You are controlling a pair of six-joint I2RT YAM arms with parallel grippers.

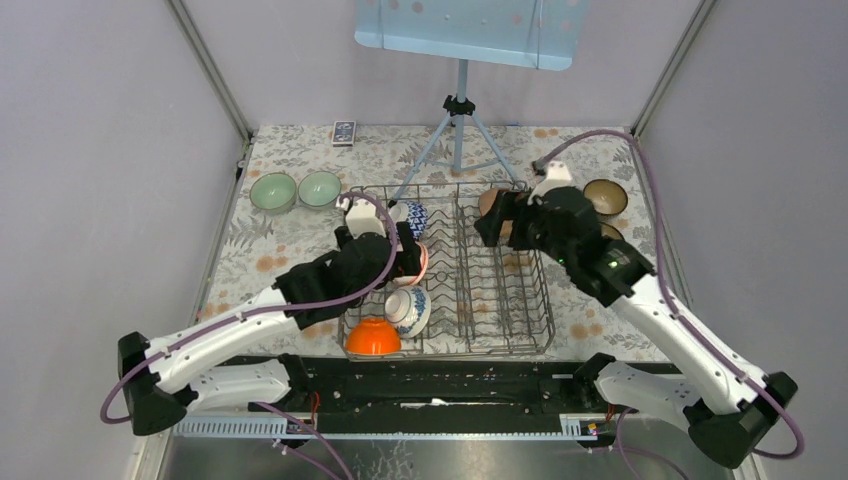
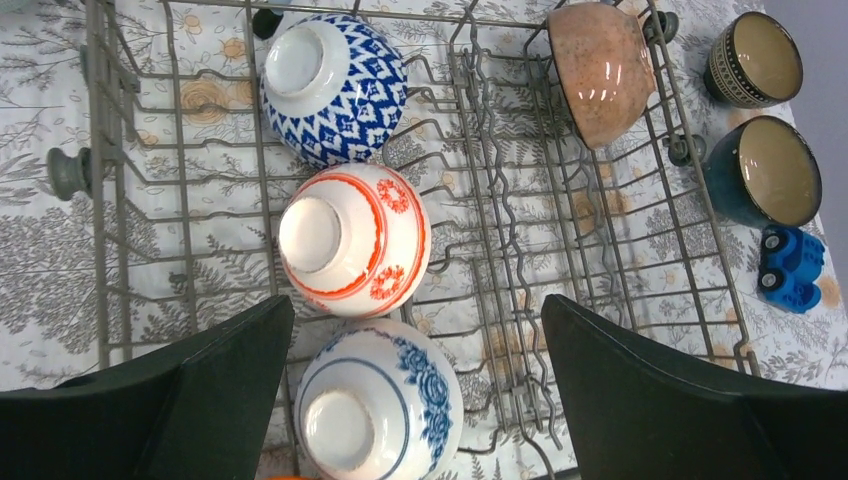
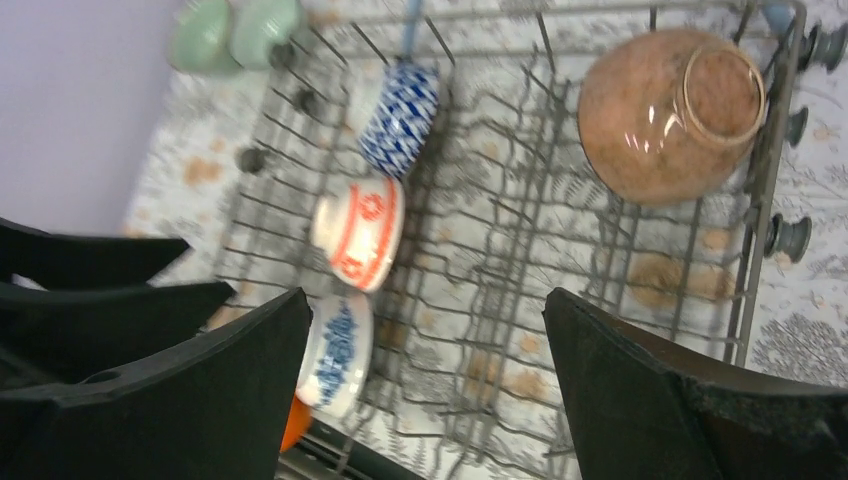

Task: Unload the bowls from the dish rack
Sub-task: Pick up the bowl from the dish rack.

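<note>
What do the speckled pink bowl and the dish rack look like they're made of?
The speckled pink bowl looks like glazed ceramic: bright highlights sit on its glossy side, and its foot ring looks duller. The dish rack looks like thin grey metal wire with a dull finish, possibly coated; that can't be told.

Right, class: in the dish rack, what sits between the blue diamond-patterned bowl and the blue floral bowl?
The red-and-white bowl sits between the diamond-patterned bowl and the floral bowl, clearest in the left wrist view.
</note>
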